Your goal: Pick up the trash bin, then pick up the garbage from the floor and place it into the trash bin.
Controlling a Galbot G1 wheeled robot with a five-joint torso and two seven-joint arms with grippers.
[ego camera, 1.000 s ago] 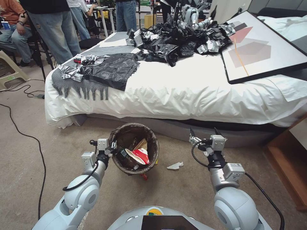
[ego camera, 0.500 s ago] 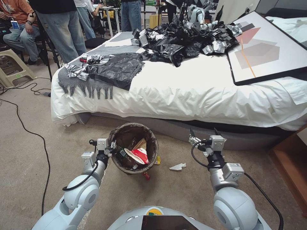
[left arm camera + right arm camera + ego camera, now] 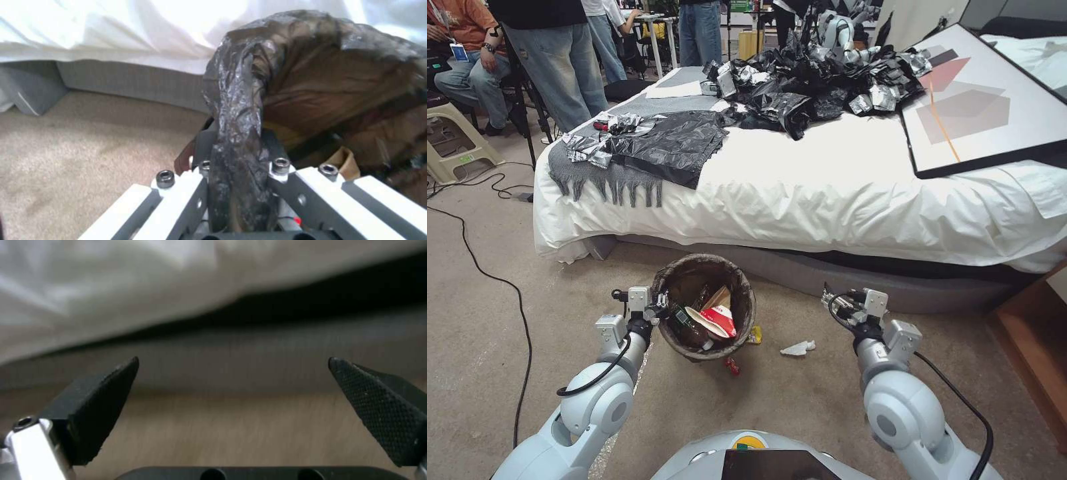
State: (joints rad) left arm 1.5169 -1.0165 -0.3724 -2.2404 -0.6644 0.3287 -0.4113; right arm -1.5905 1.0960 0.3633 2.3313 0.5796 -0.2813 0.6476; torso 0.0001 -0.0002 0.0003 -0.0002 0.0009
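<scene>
The trash bin, lined with a dark bag, hangs just in front of the bed with its base close above the carpet. My left gripper is shut on its near-left rim; the left wrist view shows the bag-covered rim clamped between the fingers. Inside lie a red-and-white cup, a brown paper bag and a small bottle. Garbage on the floor: a white tissue, a yellow wrapper and a red scrap. My right gripper is open and empty, right of the tissue.
A bed with a white sheet stands straight ahead, with black bags and a framed picture on it. A wooden cabinet is at the right. A black cable runs over the carpet at the left, with a stool behind.
The camera shifted, moving the whole scene right. My right arm has dropped and its gripper now sits lower. The left gripper still holds the bin.
</scene>
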